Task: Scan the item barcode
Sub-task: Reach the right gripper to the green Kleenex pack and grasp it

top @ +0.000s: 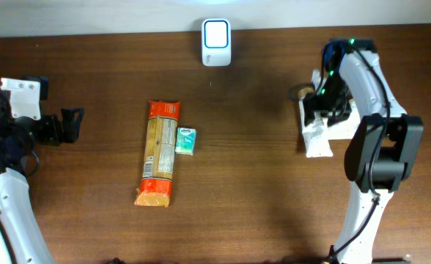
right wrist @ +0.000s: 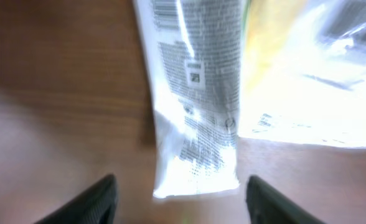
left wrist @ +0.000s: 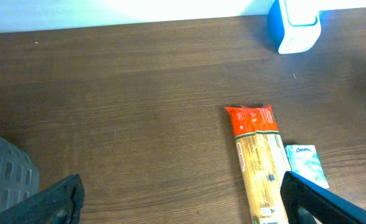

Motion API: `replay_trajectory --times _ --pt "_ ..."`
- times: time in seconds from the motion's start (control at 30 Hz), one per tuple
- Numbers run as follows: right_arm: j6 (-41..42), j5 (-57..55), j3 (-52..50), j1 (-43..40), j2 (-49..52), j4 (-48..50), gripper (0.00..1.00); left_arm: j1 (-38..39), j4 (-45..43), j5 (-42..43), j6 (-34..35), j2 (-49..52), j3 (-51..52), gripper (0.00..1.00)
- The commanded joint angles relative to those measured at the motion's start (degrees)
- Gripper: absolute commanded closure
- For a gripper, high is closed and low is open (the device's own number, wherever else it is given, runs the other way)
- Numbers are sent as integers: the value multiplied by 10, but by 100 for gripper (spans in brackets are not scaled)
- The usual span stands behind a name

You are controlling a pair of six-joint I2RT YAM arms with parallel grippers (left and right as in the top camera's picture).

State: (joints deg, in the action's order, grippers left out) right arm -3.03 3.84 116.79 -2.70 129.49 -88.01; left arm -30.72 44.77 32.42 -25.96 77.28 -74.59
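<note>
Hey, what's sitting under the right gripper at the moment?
A white printed packet lies on the table below the open right gripper, beside a clear yellowish bag. From overhead, the arm hides whatever else lies there.

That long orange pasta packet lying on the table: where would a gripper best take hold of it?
Probably from straight above, closing across its narrow width onto the two long edges. The pasta packet lies flat and is long and slim. Choose the half away from the small green packet lying beside it.
</note>
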Motion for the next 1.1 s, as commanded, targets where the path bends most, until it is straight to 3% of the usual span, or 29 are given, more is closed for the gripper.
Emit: replay_trajectory --times 0.0,0.1,0.2,0.3,0.53,0.63,0.8,1.07 --pt "0 -4 121 -3 -7 -54 18 -2 -2 8 -9 -1 -5 1" --pt "0 84 173 1 -7 -85 16 -2 -2 8 -9 -1 -5 1" --pt "14 195 149 41 -6 -67 24 -2 -2 8 -9 -1 -5 1" --pt "52 196 103 98 -5 -23 27 -2 -2 8 -9 -1 -5 1" --pt "180 192 -13 284 -5 162 52 -2 -2 8 -9 -1 -5 1" --pt "259 107 -25 347 -5 209 63 -2 -2 8 -9 -1 -5 1" --pt "299 59 -26 408 10 252 64 -2 -2 8 -9 -1 -5 1" --pt "299 59 -28 432 37 261 66 -2 -2 8 -9 -1 -5 1"
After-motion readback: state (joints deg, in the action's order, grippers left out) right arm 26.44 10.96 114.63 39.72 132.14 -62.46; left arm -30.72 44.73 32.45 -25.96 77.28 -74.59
